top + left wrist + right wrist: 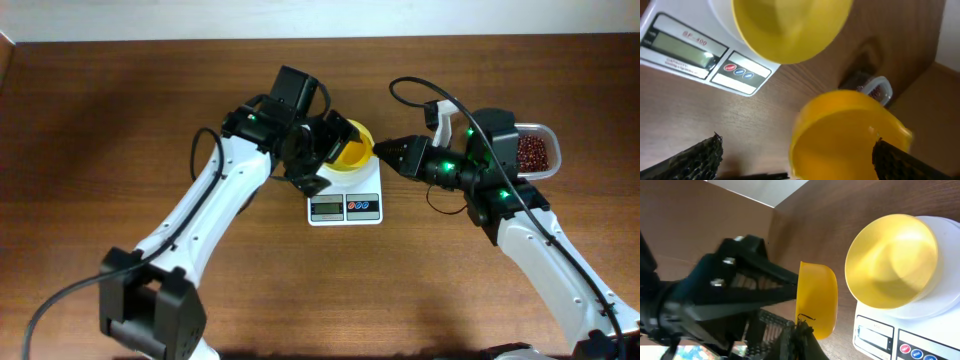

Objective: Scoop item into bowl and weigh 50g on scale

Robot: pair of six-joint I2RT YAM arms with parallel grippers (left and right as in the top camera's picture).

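The pale yellow bowl (358, 150) sits on the round top of the white scale (345, 205), near the middle of the brown table (120, 100). Just above the bowl, a small bright yellow scoop (817, 305) hangs in the air. The right gripper (801, 330) is pinched tight on the scoop's lower edge. The left gripper (796, 145) is spread wide, with one black finger (690, 160) far off on one side of the scoop and the other close by its far edge. The two grippers point at each other over the back of the scale, so there is little room between them. The beans (530, 152) lie in the clear container (553, 140) near the table's right edge, well apart from the bowl. A wide stretch of table lies in front of the scale.
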